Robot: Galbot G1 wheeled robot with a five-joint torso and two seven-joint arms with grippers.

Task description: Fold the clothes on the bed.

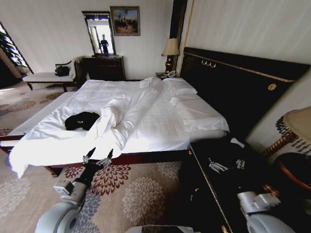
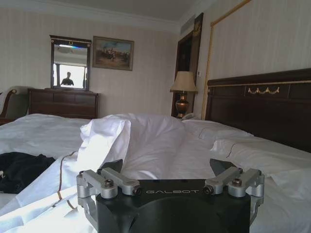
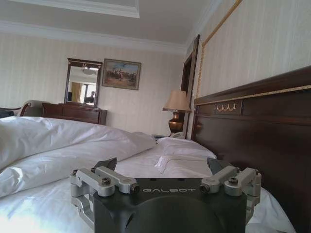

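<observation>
The clothes (image 1: 81,120) are a black heap on the white duvet near the foot end of the bed (image 1: 155,121), on its left side. My left gripper (image 1: 97,156) is open, held just off the bed's near side edge, short of the clothes and slightly to their right. In the left wrist view the left gripper (image 2: 166,167) faces a raised duvet fold, with the clothes (image 2: 19,170) off to one side. My right gripper (image 1: 227,165) is open over the dark bedside cabinet, beside the mattress. The right wrist view shows the right gripper (image 3: 160,165) looking across the bed (image 3: 73,145).
A tall dark headboard (image 1: 233,92) runs along the right. The dark bedside cabinet (image 1: 214,194) and a round table with a lamp (image 1: 299,124) crowd my right arm. A dresser with mirror (image 1: 104,68) and a pale bench (image 1: 46,77) stand at the far wall. Patterned carpet (image 1: 131,194) lies underfoot.
</observation>
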